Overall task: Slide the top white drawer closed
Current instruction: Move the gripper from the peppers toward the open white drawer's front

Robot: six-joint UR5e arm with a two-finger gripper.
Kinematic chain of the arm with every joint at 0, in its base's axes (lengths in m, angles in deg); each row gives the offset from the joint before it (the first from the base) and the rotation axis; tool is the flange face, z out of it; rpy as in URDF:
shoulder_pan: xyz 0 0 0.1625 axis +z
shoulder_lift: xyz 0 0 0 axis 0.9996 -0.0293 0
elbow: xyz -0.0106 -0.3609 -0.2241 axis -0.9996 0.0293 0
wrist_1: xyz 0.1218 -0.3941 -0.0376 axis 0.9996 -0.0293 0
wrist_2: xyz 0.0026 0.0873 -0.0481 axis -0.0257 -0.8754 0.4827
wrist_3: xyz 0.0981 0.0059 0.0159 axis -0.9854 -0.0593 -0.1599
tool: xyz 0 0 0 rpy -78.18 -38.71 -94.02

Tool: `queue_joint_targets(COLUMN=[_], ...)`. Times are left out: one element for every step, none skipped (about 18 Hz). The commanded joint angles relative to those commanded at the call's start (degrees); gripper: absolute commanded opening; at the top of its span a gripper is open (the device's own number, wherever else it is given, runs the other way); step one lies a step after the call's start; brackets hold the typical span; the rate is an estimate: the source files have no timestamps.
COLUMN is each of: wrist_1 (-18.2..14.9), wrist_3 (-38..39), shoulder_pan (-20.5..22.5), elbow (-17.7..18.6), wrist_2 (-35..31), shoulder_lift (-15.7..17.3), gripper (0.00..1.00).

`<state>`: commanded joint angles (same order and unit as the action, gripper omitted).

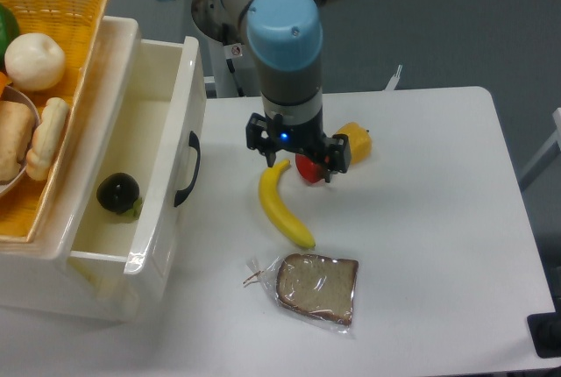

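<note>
While the drawer (166,131) stands pulled out at left, a dark fruit (118,193) inside, the end effector (298,160) hangs above the banana (285,206); its fingers are open. A push on the drawer's near corner could skew and jam it.

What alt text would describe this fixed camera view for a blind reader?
The top white drawer stands pulled open with a dark round fruit inside. The gripper hangs over a banana on the white table, near bagged bread.

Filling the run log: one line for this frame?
drawer: open, dark fruit inside | gripper: over table by banana, jaws open | handle: untouched
</note>
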<state>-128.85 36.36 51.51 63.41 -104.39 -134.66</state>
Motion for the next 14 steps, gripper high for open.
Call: queue_joint_targets(wrist_1=[0.17, 0.44, 0.79, 1.05, 1.05, 1.05, 1.05, 0.97, 0.97, 1.05, 1.23, 1.23, 1.23, 1.23], wrist_3=[-0.09, 0.00, 0.09, 0.09, 0.26, 0.35, 0.96, 2.88, 6.73, 10.25, 12.55, 13.18, 13.53, 13.71], shoulder_pan=[0.35, 0.36, 0.36, 0.36, 0.44, 0.36, 0.27, 0.27, 0.27, 0.09, -0.08, -0.26, -0.43, -0.61], elbow=[0.00, 0.00, 0.00, 0.17, 0.17, 0.52, 0.96, 1.14, 1.32, 1.49, 1.93, 2.54, 3.16, 3.77], wrist_2=[0.09, 0.00, 0.17, 0.18, 0.18, 0.09, 0.09, -0.17, -0.09, -0.17, -0.17, -0.26, -0.26, -0.35], shoulder_lift=[-0.52, -0.70, -1.14, -1.32, -1.50, -1.58, -1.76, -2.20, -2.63, -2.90, -3.16, -3.17, -3.17, -3.25], gripper=[1.00, 1.00, 1.00, 1.00, 1.00, 1.00, 1.00, 1.00, 1.00, 1.00, 1.00, 1.00, 1.00, 1.00])
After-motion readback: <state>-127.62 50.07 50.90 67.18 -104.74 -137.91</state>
